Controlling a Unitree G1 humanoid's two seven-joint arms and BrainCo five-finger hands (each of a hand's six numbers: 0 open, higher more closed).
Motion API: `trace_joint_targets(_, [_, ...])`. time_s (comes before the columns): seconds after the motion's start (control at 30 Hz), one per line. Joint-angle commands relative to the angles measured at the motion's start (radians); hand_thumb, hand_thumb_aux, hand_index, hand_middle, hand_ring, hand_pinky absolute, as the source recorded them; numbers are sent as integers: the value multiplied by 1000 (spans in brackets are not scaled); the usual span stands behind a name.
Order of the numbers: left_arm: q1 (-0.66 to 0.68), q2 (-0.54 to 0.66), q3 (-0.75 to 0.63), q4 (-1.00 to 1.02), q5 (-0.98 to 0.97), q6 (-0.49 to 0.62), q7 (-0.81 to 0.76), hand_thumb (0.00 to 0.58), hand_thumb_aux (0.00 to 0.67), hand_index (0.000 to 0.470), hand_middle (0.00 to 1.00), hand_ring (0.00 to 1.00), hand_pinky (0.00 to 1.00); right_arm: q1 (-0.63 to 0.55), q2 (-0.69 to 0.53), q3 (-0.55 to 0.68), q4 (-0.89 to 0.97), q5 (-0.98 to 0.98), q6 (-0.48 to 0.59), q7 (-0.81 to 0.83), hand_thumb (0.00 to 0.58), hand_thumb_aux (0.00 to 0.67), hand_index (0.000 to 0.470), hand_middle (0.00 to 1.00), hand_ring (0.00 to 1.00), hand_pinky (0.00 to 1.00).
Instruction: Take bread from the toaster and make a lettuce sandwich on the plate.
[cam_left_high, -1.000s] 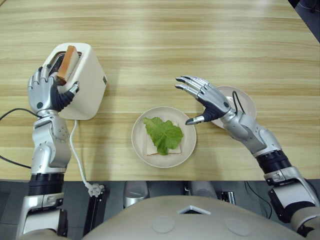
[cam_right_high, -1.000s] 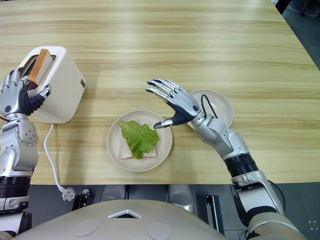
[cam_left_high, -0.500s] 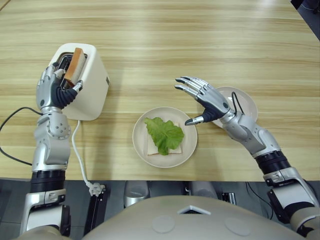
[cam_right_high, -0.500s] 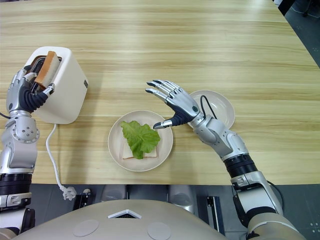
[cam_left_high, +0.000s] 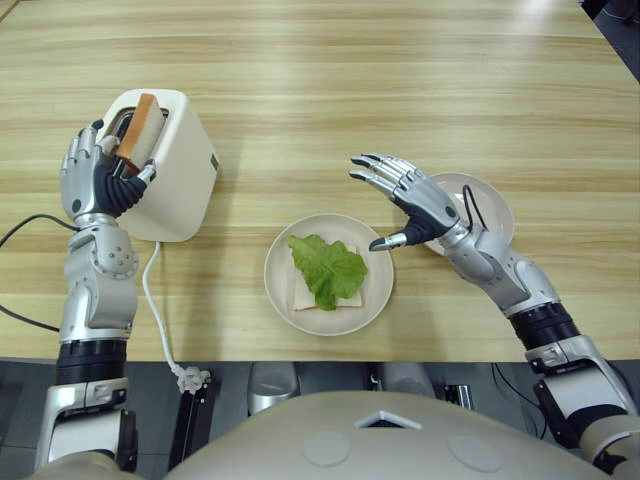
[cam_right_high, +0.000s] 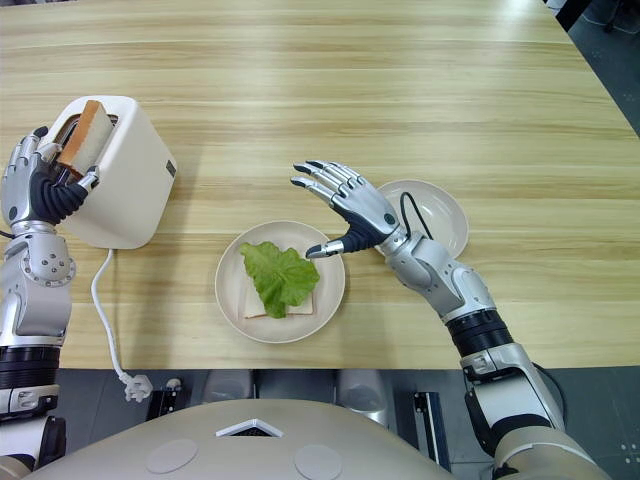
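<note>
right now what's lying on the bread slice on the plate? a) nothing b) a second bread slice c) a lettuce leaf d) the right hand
c: a green lettuce leaf lies on the bread slice on the plate, with nothing stacked over it.

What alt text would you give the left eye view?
The left hand is open beside a bread slice standing in the white toaster. The right hand hovers open beside a plate holding lettuce on a second slice.

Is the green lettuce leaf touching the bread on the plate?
Touching. The left eye view shows the lettuce lying flat on the bread slice, covering most of it.
</note>
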Motion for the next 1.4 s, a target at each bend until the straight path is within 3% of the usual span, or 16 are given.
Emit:
trace_joint_targets(0.03, [-8,12,-1,30,16,9,16,580,670,460,0,0,0,12,1,3,12,-7,6,0,0,0,0,0,0,0])
trace_joint_targets(0.9, [-65,17,-22,150,8,-14,46,580,670,460,0,0,0,15,6,3,14,-16,5,-13,0,0,0,0,0,0])
trace_joint_targets(0.93, [-66,16,-23,157,6,-16,49,445,347,238,0,0,0,15,6,3,14,-16,6,-13,0,0,0,0,0,0])
trace_joint_targets(0.97, [-67,16,-22,160,4,-17,51,144,89,61,0,0,0,16,7,3,14,-15,6,-13,0,0,0,0,0,0])
trace_joint_targets(1.0, [-67,15,-21,162,2,-19,53,144,89,61,0,0,0,16,7,3,15,-14,5,-13,0,0,0,0,0,0])
trace_joint_targets(1.03, [-68,15,-21,164,1,-19,54,0,0,0,0,0,0,16,7,3,15,-13,5,-12,0,0,0,0,0,0])
trace_joint_targets(1.27, [-66,15,-13,148,-4,-30,59,0,0,0,0,0,0,18,7,2,16,-9,4,-9,0,0,0,0,0,0])
trace_joint_targets(1.3, [-66,14,-11,145,-6,-34,61,164,102,70,0,0,0,18,7,2,16,-9,4,-10,0,0,0,0,0,0])
trace_joint_targets(1.33, [-66,13,-9,141,-7,-37,62,164,102,70,0,0,0,19,7,3,16,-9,4,-9,0,0,0,0,0,0])
trace_joint_targets(1.37, [-65,13,-8,139,-8,-39,62,470,378,260,0,0,0,19,7,3,17,-9,4,-9,0,0,0,0,0,0])
trace_joint_targets(1.4, [-65,12,-9,136,-8,-39,61,536,486,334,0,0,0,20,7,3,17,-8,4,-9,0,0,0,0,0,0])
